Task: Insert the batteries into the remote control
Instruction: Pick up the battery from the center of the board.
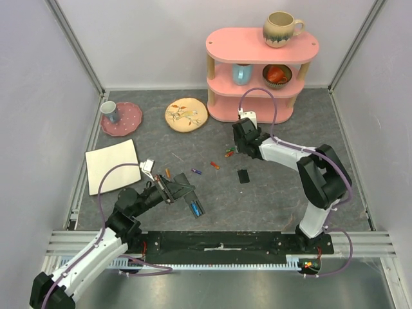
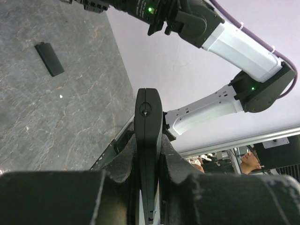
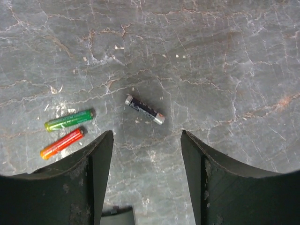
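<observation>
Nearest the bases, the left fingers (image 2: 123, 161) are clamped on the long slim black matte remote control (image 2: 148, 136), pinching its narrow sides, well above the grey stone-look counter (image 1: 277, 199). In the top view, a blue cylindrical cell (image 1: 195, 207) appears to sit in the remote's open end.

Just beyond, loose on the counter, lie an orange cell (image 1: 168, 172), a purple-blue cell (image 1: 197, 171) and a small red cell (image 1: 214, 165). The short black rectangular cover piece (image 1: 243, 176) is off to their right.

Farther on, the right fingers (image 3: 93, 164) stand wide with nothing between them, pointing down at the counter. And here is the relation that matters: a dark cell with a silver tip (image 3: 144, 109) lies just ahead of the fingertips, roughly centred on the gap. Its long axis slants from upper left to lower right in the wrist view. That slant looks closer to the line the fingers close along than across it, so the wrist probably wants a turn before dropping. The right arm is clearly the nearer 1.

To the left of that target, a green cell (image 3: 69, 120) and a red-to-orange cell (image 3: 62, 143) lie side by side, near it but apart. Nothing blocks the descent.

Far back stands the pink 3-tier shelf (image 1: 261, 46).
</observation>
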Available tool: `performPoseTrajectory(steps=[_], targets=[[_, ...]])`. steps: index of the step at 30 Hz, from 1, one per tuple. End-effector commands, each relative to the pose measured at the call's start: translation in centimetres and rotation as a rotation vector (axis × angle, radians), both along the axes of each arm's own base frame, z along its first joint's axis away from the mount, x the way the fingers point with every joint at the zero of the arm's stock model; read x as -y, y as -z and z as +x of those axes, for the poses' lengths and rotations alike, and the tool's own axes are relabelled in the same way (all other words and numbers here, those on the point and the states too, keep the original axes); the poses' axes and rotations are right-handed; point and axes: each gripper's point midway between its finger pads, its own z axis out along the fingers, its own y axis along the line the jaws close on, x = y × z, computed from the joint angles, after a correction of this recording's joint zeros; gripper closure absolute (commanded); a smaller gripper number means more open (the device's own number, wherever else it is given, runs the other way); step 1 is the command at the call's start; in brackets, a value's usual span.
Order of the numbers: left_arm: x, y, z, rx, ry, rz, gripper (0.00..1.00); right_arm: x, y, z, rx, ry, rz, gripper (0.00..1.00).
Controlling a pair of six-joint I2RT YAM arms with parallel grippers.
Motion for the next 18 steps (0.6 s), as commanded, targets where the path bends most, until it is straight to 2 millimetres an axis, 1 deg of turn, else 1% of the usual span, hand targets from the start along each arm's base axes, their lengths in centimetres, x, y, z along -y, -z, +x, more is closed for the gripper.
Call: performPoseTrajectory(steps=[1,3,4,6,9,11,18], targets=[[0.2,0.8,-0.3,0.038,0.029,0.025,0.98,-0.6,-0.6,3.1,0.063,-0.004,-0.007,0.34],[0.3,0.8,-0.2,0.037,0.027,0.028,0.98,-0.7,-0.3,3.6,0.057,-0.010,-0.006,0.35],[0.3,0.7,-0.2,0.040,0.027,0.029,0.98,-0.7,0.5,3.6,0.040,-0.012,-0.014,0.36],[0.3,0.6,-0.2,0.038,0.028,0.029,0.98,-0.8,1.0,3.8,0.030,-0.012,-0.004,0.38],[0.3,0.7,-0.1,0.037,0.025,0.030,0.98,-0.7,2.1,3.5,0.010,-0.012,-0.004,0.41],[0.3,0.8,0.0,0.034,0.022,0.033,0.98,-0.6,2.6,3.4,0.001,-0.011,-0.004,0.43],[0.4,0.8,0.0,0.033,0.027,0.031,0.98,-0.4,3.8,3.0,-0.032,-0.029,-0.017,0.55]])
